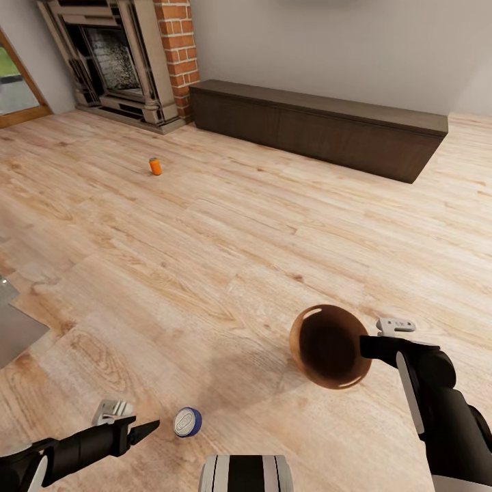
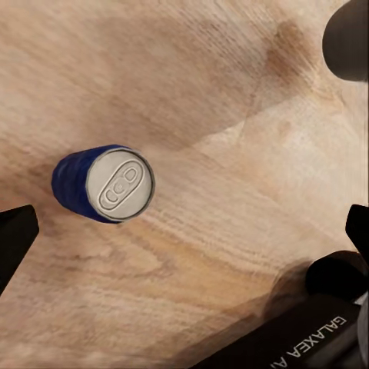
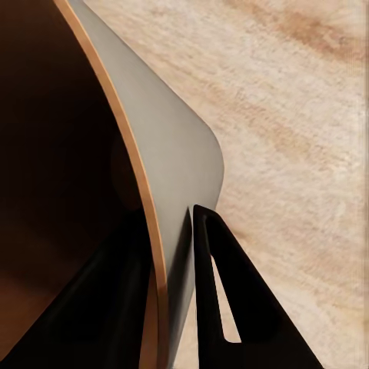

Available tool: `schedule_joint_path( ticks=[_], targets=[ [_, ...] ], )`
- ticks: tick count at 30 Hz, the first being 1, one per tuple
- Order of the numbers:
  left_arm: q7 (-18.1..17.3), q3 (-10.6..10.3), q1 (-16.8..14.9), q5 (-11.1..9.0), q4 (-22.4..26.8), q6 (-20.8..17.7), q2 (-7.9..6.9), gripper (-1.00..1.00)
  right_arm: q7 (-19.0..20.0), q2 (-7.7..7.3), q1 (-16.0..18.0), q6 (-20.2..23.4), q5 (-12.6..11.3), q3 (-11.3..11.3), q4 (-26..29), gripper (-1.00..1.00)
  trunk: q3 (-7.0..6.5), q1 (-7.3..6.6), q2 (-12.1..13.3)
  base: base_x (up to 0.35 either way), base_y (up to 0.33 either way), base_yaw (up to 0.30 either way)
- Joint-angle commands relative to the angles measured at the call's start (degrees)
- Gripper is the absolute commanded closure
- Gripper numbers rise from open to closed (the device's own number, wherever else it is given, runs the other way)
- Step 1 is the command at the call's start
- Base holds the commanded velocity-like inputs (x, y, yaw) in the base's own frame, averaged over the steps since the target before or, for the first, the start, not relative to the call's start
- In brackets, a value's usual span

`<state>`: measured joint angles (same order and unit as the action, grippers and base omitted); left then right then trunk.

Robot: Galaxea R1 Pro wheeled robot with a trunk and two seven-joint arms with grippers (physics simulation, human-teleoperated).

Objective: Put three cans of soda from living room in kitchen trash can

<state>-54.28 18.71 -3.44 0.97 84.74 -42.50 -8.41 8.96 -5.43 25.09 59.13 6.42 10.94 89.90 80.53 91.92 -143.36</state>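
A blue can of soda (image 1: 187,421) stands upright on the wood floor just right of my left gripper (image 1: 140,428). In the left wrist view the same can (image 2: 104,184) shows its silvery top, and the left gripper (image 2: 184,231) is open, with its fingertips spread wide and the can off to one side between them. An orange can (image 1: 156,166) sits far off on the floor near the fireplace. My right gripper (image 1: 372,345) holds the brown tash can (image 1: 331,345) by its rim, tilted so its dark inside faces me. Its fingers (image 3: 223,284) pinch the bin's wall (image 3: 165,154).
A brick fireplace (image 1: 116,61) stands at the back left. A long low dark bench (image 1: 321,126) runs along the far wall. A grey mat edge (image 1: 14,328) lies at the left. My base (image 1: 246,475) shows at the lower middle.
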Motion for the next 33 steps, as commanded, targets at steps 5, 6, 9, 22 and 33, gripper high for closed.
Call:
schedule_joint_path(
  ticks=[5,6,9,22,33],
  targets=[
    [-1.62,0.09,0.01,-1.63,-0.14,0.13,-0.03,-1.00,0.94,-0.07,0.04,0.03,0.19,0.02,0.01,1.00,0.00,-0.01,0.00,0.000,0.000,0.000],
    [-1.94,0.06,0.01,-1.96,-0.14,0.13,-0.03,-1.00,0.95,-0.09,0.04,0.03,0.16,0.03,0.01,1.00,0.00,-0.01,0.00,0.000,0.000,0.000],
    [-2.90,0.02,0.01,-2.44,-0.17,0.07,0.00,-1.00,0.97,-0.11,-0.02,0.03,0.35,0.04,0.01,1.00,0.00,-0.01,0.00,0.000,0.000,0.000],
    [-3.66,0.01,0.01,-2.17,-0.17,-0.28,0.16,-1.00,0.97,-0.11,0.02,0.03,-1.85,0.05,0.01,1.00,0.00,-0.01,0.00,0.000,0.000,0.000],
    [25.32,-2.24,-0.06,1.22,0.41,-4.73,10.08,-1.00,0.97,-0.11,0.02,0.03,-1.85,0.05,0.01,1.00,0.00,-0.01,0.00,0.000,0.000,0.000]
  ],
)
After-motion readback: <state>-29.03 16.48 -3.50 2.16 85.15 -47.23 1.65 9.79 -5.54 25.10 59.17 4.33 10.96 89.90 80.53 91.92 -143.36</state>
